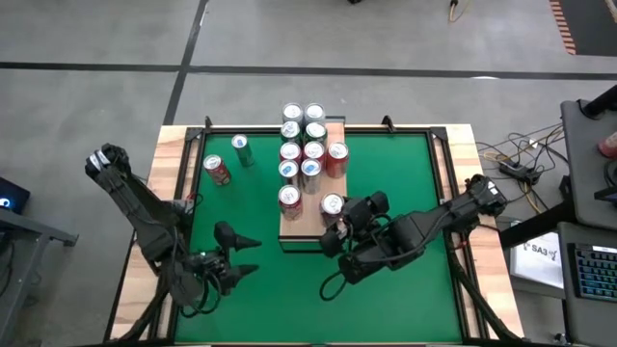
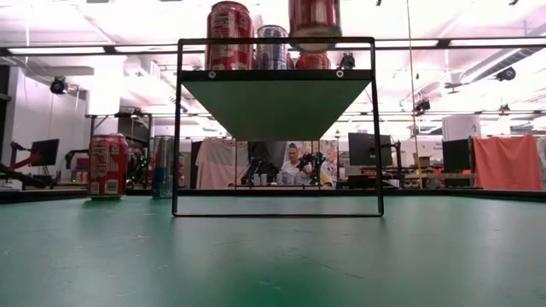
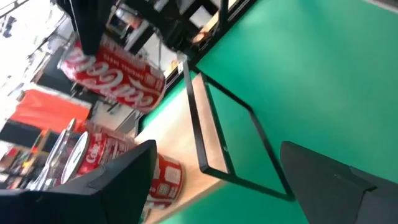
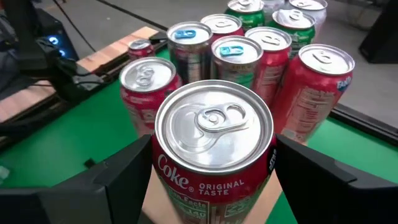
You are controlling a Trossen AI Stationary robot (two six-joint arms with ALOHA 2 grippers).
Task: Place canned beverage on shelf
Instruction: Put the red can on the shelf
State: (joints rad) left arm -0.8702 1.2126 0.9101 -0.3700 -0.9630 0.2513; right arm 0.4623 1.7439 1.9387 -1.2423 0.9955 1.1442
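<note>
Red Coke can held over the near end of the shelf, with a crowd of cans close behind it.
Left pincer [image 1: 253, 258] waits open and empty over the green surface [image 1: 424, 173], well clear of the shelf [image 1: 307, 231]; two spare cans [image 1: 228, 161] stand on the surface near its far left corner. Right pincer [image 1: 333, 224] has its fingers wide around the Coke can [image 4: 213, 151], which is held above the board's near end. Judging by the tight spacing, trouble could come at release: a finger swinging out may clip the neighbouring can [image 4: 145, 91] and topple the packed rows [image 1: 307, 145], or a tilted set-down near the edge may tip this one off.
</note>
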